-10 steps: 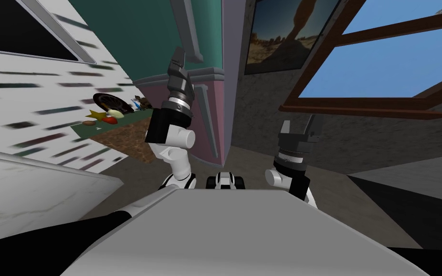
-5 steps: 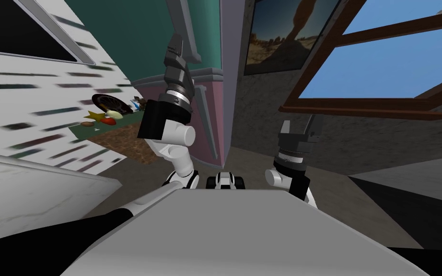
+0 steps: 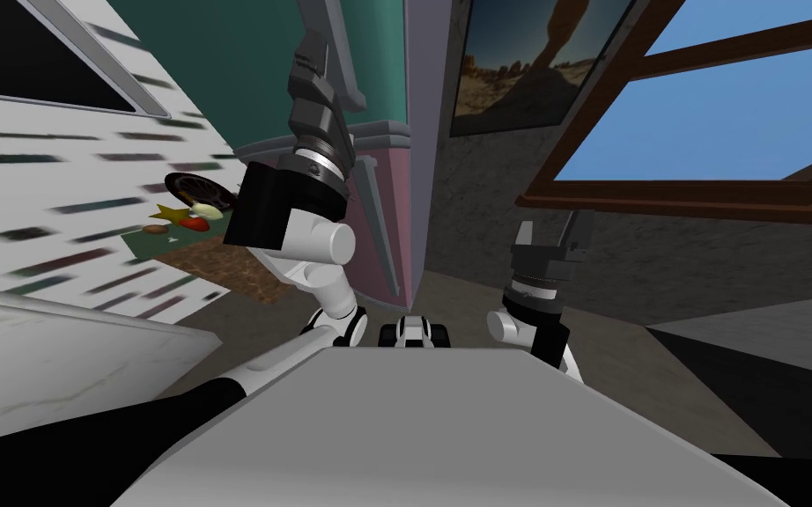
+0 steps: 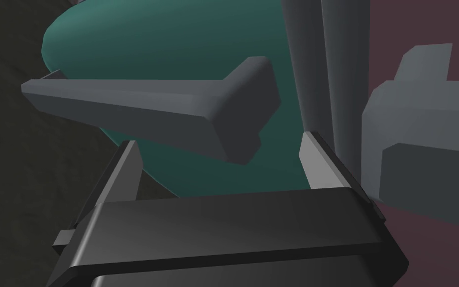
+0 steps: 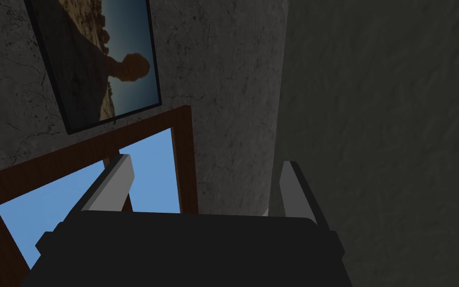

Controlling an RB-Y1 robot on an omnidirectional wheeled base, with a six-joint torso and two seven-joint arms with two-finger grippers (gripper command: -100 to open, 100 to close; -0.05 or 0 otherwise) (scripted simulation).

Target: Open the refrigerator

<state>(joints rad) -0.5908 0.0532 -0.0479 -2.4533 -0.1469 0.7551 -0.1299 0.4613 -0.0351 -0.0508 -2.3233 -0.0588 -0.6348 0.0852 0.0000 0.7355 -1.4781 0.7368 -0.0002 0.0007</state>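
Left gripper point(image 3: 312, 53) higher than before, fingers spread, just short of fridge handle point(image 4: 149, 102); right gripper point(image 3: 552, 227) likewise spread.

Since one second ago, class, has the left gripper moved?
Yes. The left gripper has climbed away from the pink door toward the grey handle on the teal door.

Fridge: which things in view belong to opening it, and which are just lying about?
For the job:
fridge
handle on its teal door
left hand, open at that handle

Lying about:
food and dark plate
picture
window
right hand, open, idle
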